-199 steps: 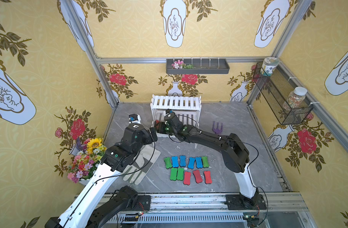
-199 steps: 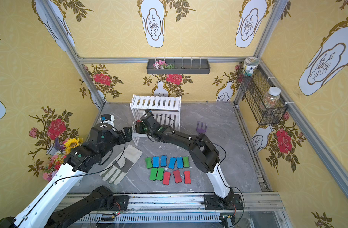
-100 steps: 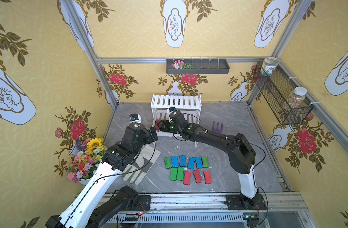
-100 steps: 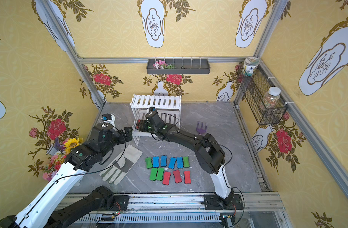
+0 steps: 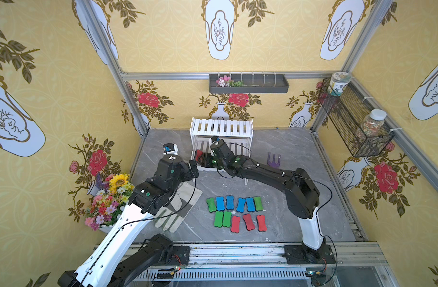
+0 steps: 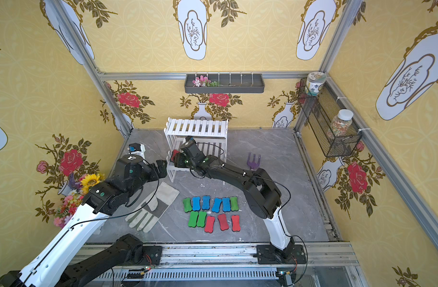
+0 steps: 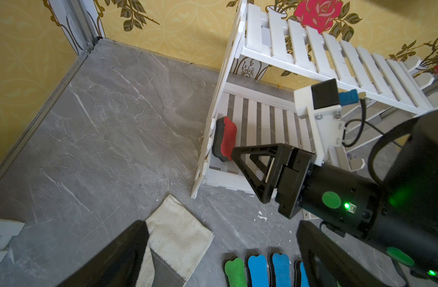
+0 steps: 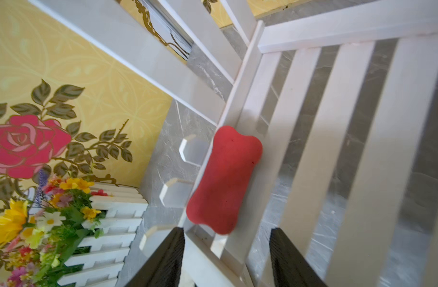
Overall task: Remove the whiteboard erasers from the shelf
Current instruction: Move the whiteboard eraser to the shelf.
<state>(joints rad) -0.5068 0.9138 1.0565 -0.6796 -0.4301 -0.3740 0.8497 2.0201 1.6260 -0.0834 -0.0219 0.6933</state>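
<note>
One red whiteboard eraser (image 8: 225, 179) stands on edge on the lower tier of the white shelf (image 5: 221, 128), leaning against its left end rail; it also shows in the left wrist view (image 7: 226, 139) and in both top views (image 5: 198, 153) (image 6: 174, 154). My right gripper (image 8: 226, 233) is open just short of that eraser, which is not between the jaws. Several blue, green and red erasers (image 5: 235, 211) lie in two rows on the floor. My left gripper (image 7: 222, 223) hangs open and empty left of the shelf, above the floor.
A pale work glove (image 5: 178, 206) lies under the left arm. A purple garden fork (image 5: 273, 159) lies to the right of the shelf. A flower box (image 5: 108, 198) stands by the left wall. A dark wall tray (image 5: 249, 83) and a black mesh basket (image 5: 354, 124) hang higher up.
My right gripper's jaws have opened wider at the shelf's lower left end, and the right arm has shifted slightly. The left arm has barely moved.
</note>
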